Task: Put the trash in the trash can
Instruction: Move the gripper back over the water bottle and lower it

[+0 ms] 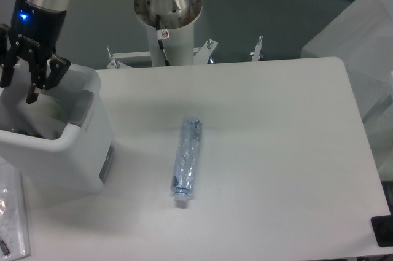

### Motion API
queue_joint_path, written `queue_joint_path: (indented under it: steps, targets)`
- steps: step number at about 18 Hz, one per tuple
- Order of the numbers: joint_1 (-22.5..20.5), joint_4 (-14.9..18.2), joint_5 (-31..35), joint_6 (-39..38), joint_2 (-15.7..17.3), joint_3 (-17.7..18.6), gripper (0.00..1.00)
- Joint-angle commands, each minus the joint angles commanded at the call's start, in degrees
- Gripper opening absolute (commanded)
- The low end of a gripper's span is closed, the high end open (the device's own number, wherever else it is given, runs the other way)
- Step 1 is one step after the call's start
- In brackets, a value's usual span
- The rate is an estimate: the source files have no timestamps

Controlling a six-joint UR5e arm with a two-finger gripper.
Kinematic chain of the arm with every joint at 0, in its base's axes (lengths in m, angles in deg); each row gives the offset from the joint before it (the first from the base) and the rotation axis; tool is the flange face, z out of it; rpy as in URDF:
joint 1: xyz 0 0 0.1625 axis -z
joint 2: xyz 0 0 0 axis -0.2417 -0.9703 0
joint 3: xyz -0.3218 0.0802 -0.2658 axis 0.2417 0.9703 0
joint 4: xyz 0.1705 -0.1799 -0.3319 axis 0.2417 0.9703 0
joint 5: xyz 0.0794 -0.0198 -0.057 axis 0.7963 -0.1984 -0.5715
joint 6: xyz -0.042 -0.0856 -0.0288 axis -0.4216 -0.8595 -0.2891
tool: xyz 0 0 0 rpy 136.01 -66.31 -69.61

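Note:
The trash can [73, 156], a big white boxy bin with a grey inside, stands at the table's left edge. My gripper [19, 89] hangs over its open top with the fingers [32, 92] spread apart and nothing between them. The crumpled wrapper shows as a pale blur dropping into the bin below the fingers; inside the bin I also make out grey and a dark patch. One piece of trash, a long bluish clear bottle [187, 161], lies on the table's middle, its pale cap pointing toward the front edge, well to the right of the bin and the gripper.
The arm's base column [167, 12] rises behind the table's back edge. A clear plastic sheet [12, 218] lies at the front left corner. A black object [383, 230] sits at the front right edge, and a pale box [362, 46] stands off the table's right side.

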Motion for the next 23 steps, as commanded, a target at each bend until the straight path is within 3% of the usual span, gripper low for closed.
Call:
queue_joint_path:
  steps: [2,5,12,14,19,23]
  targets:
    - [-0.96,-0.18,-0.09,-0.09,-0.17,-0.61,1.00]
    - [-7.36,-0.18,-0.18,-0.26,-0.79,-1.32,1.00]
    - [-22.22,-0.27,-0.53,0.00,-8.25,-4.83,1.00]
    - [-24.16,-0.27,-0.44,0.09,-12.28,-6.76,1.00]
    - [-24.35,-0.18,0.09,0.00,-23.88,-11.77,1.00]
    - [-23.82,-0.18,6.75,0.18,-27.85,-12.22,1.00]
